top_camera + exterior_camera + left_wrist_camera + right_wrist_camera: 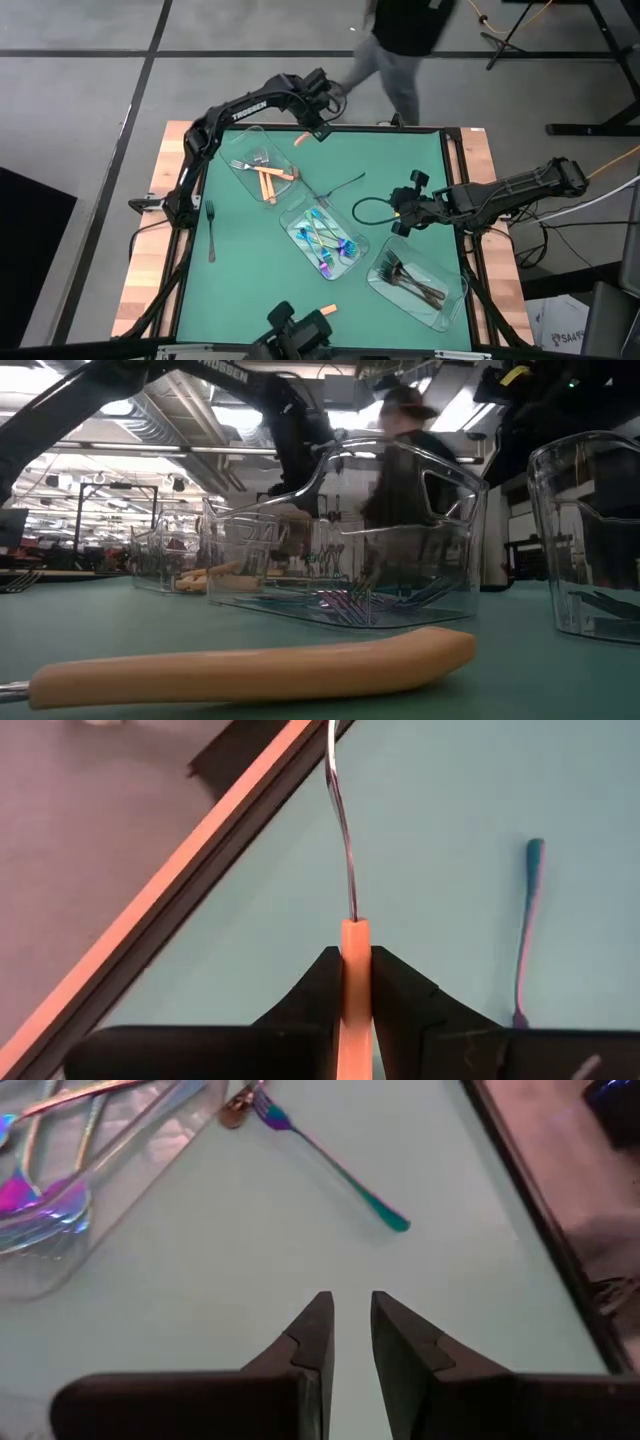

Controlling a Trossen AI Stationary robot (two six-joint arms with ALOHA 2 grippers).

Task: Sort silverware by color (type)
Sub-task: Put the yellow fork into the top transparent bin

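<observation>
- From above, light falls evenly on the green mat [250, 290]; shadows beneath the arms are faint and soft.
- A person [400, 50] walking past the table's far edge is smeared by motion blur.
- At table height, ceiling lights [130, 405] glare in bright strips, and the clear trays [350, 550] catch reflections.
- The orange handle [250, 660] closest to that camera is clear, with sharp edges.
- In the right wrist view, the fork [330, 1165] on the mat looks slightly blurred.
</observation>
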